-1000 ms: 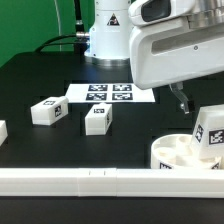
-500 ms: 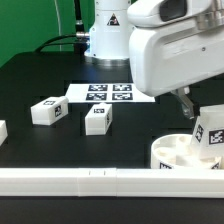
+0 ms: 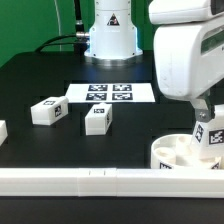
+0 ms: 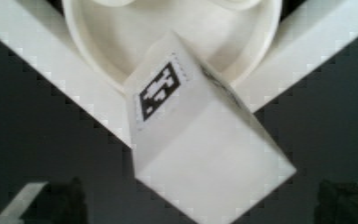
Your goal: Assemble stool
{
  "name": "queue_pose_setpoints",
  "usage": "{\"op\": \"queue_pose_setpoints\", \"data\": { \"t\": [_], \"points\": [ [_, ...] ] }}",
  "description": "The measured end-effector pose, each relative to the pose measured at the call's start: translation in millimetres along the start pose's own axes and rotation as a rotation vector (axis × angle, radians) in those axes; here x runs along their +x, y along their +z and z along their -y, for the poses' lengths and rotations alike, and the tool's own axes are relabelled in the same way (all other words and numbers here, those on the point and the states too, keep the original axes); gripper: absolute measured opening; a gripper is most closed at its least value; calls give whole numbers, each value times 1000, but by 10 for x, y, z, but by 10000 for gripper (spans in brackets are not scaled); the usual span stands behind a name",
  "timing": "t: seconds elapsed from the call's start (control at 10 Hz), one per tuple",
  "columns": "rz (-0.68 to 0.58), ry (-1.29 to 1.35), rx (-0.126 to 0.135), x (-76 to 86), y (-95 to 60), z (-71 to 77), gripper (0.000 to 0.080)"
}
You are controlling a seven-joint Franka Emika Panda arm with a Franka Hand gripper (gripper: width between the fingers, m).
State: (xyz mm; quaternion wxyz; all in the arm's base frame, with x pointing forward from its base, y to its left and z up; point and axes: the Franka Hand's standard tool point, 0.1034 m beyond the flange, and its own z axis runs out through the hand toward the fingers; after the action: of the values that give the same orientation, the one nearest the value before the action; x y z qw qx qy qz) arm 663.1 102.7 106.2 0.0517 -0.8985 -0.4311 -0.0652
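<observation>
Fingers (image 3: pixel 198 108) spread wide, released, gripping nothing; poised just above upright leg (image 3: pixel 210 132) at lower right of the exterior view. Upright leg seated in round seat (image 3: pixel 176 153), close beside rail (image 3: pixel 90 180). Spare leg (image 3: pixel 48 111) and second spare leg (image 3: pixel 98 119) lying on worktop (image 3: pixel 30 80) at centre left, near marker board (image 3: pixel 110 93). Judged step: grasping the upright leg. Advised: descend centred, flat faces square to fingers, close only once straddled; off-centre closing likely to tip it.

The exterior view is looking down across the desk (image 3: pixel 30 85) toward the arm (image 3: pixel 110 35); the wrist view is looking closely onto the shared leg (image 4: pixel 202 150) and seat (image 4: pixel 158 30).
</observation>
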Motion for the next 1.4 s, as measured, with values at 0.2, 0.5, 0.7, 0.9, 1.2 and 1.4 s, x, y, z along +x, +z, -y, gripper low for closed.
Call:
{"op": "queue_pose_setpoints", "data": {
  "t": [0.2, 0.5, 0.7, 0.9, 1.2, 1.4],
  "points": [
    [2, -130, -4, -15, 4, -16, 649],
    [22, -410, -23, -52, 55, -10, 649],
    [51, -612, -33, -76, 78, -5, 649],
    [54, -631, -30, -89, 116, 2, 649],
    [55, -629, -25, -108, 176, 11, 525],
    [55, -628, -25, -115, 179, 5, 338]
  ]
}}
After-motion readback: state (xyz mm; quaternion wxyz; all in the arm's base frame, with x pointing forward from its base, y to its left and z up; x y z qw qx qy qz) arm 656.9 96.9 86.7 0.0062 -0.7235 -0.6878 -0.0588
